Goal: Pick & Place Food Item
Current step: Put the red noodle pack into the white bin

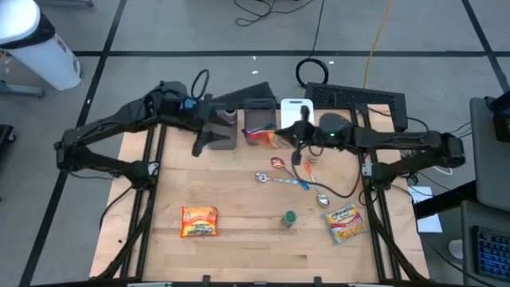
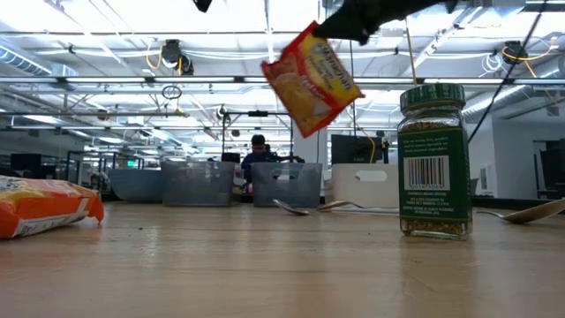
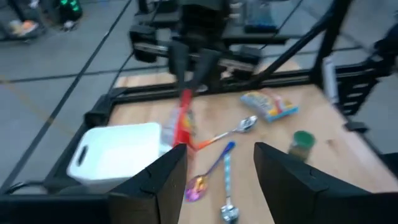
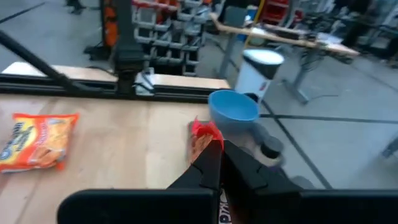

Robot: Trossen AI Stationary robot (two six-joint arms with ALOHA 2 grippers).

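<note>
1. The right tool (image 1: 299, 137) hangs above the far middle of the wooden bench (image 1: 239, 239), its fingers pressed together on the top edge of a red-and-yellow food packet (image 2: 309, 78), which dangles clear of the surface.
2. In the high view the packet (image 1: 267, 137) sits just beside a dark bin (image 1: 256, 119) at the bench's far edge, with a white bin (image 1: 293, 110) next to it.
3. The left tool (image 1: 209, 137) waits near the same bins, its 2 fingers (image 3: 155, 186) spread with nothing between them.
4. A green-lidded spice jar (image 2: 432, 161) stands upright near the front middle of the bench; 3 spoons (image 1: 291, 179) lie between it and the bins.
5. An orange snack packet (image 1: 198, 221) lies flat at front left; a yellow packet (image 1: 345, 223) lies at front right.
6. A blue bowl (image 4: 233, 107) shows in the right wrist view, seemingly beyond the bench edge, though the blur leaves that unsure.
7. A person (image 2: 258, 152) sits in the room behind.
</note>
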